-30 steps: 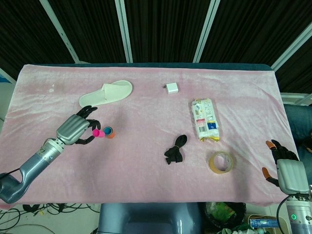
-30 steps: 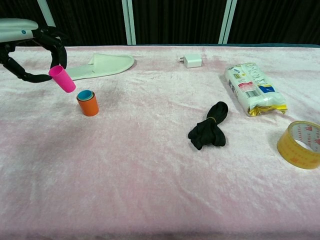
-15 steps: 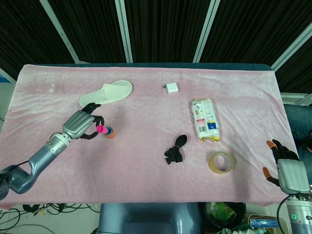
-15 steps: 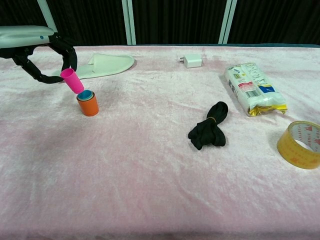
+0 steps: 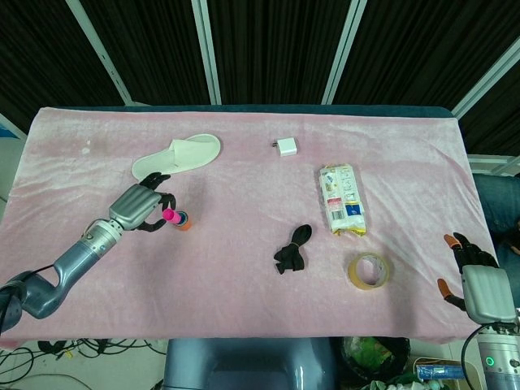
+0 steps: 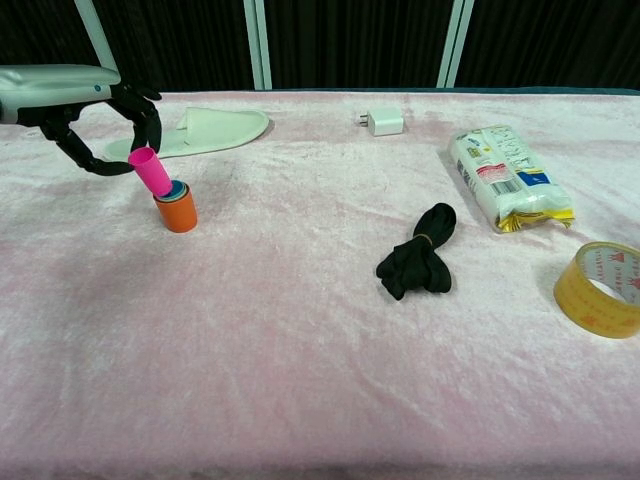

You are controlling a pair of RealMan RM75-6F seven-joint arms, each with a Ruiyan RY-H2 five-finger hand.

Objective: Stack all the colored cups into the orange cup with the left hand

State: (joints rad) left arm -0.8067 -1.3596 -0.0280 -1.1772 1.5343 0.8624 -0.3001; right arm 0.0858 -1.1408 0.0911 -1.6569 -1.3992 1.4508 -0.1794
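**Seating the pink cup in the stack**

Holding the pink cup (image 6: pixel 152 170) tilted, the left hand (image 6: pixel 95 125) pinches it near its upper rim, with its lower end at the mouth of the blue cup (image 6: pixel 177 189) nested in the orange cup (image 6: pixel 177 210); the stack stands upright toward the table's left edge, just in front of the white slipper (image 6: pixel 205 130). From the head view the same hand (image 5: pixel 138 207) has its fingers closed round the pink cup (image 5: pixel 170 215).

The cup looks to be small, light, thin plastic — stiff enough to pinch, smooth enough to slip; a hold on the side wall near the rim seems best, leaving the base free to enter. Being so light, the stack may tip if pushed sideways, so the cup needs righting first.

The right hand (image 5: pixel 475 280) hovers over the table's near right corner, fingers apart, holding nothing.
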